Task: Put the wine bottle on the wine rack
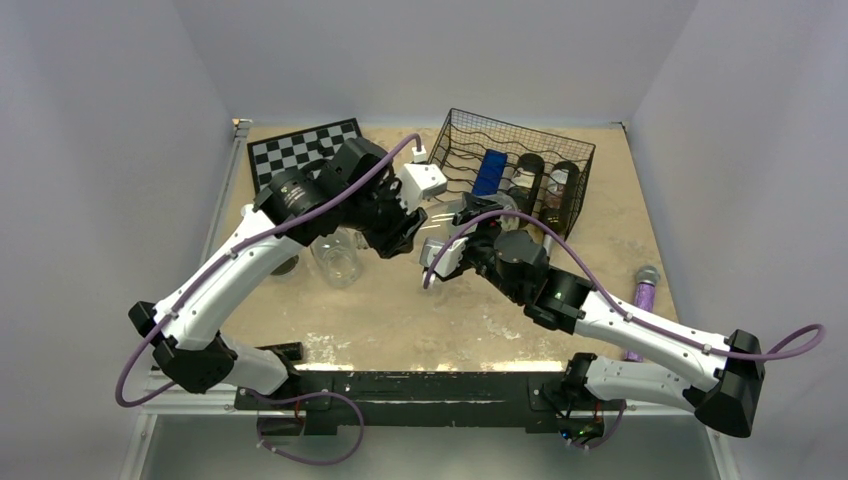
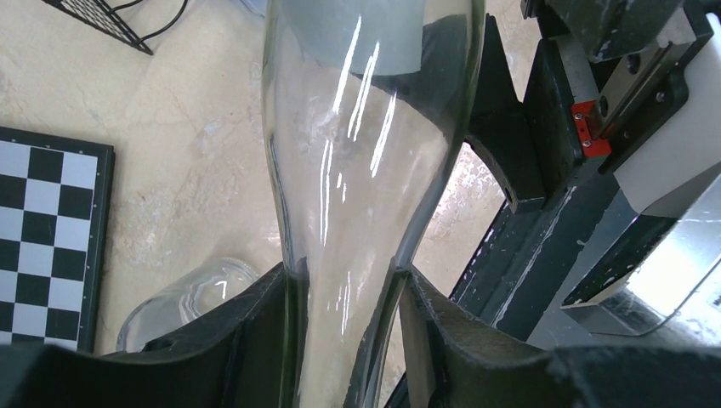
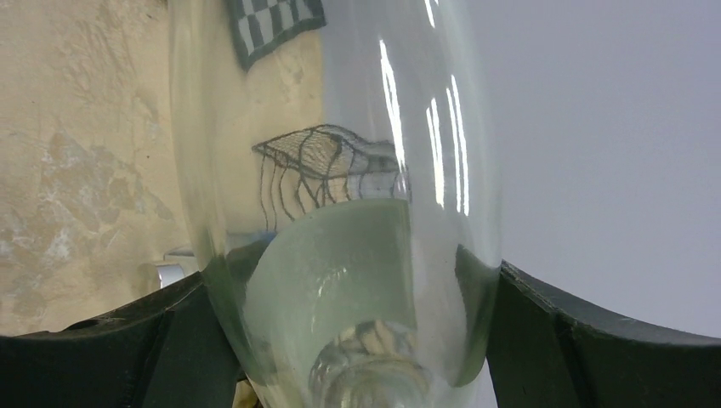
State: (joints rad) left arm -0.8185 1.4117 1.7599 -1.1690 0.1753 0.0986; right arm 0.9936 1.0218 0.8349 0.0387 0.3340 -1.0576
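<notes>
A clear glass wine bottle point(image 1: 438, 220) is held off the table between my two grippers, in front of the wine rack. My left gripper point(image 1: 405, 232) is shut on its narrow neck; in the left wrist view the gripper point(image 2: 344, 293) pinches the neck of the bottle point(image 2: 366, 127) on both sides. My right gripper point(image 1: 462, 235) is shut on the wide body; in the right wrist view the gripper point(image 3: 349, 293) clamps the bottle point(image 3: 340, 170). The black wire wine rack point(image 1: 560, 150) stands at the back right with a blue bottle point(image 1: 489, 171) and two dark bottles in it.
A black-and-white chessboard point(image 1: 300, 150) lies at the back left. A clear glass jar point(image 1: 337, 258) lies on the table under my left arm and also shows in the left wrist view point(image 2: 183, 297). A purple object point(image 1: 643, 290) lies by the right wall.
</notes>
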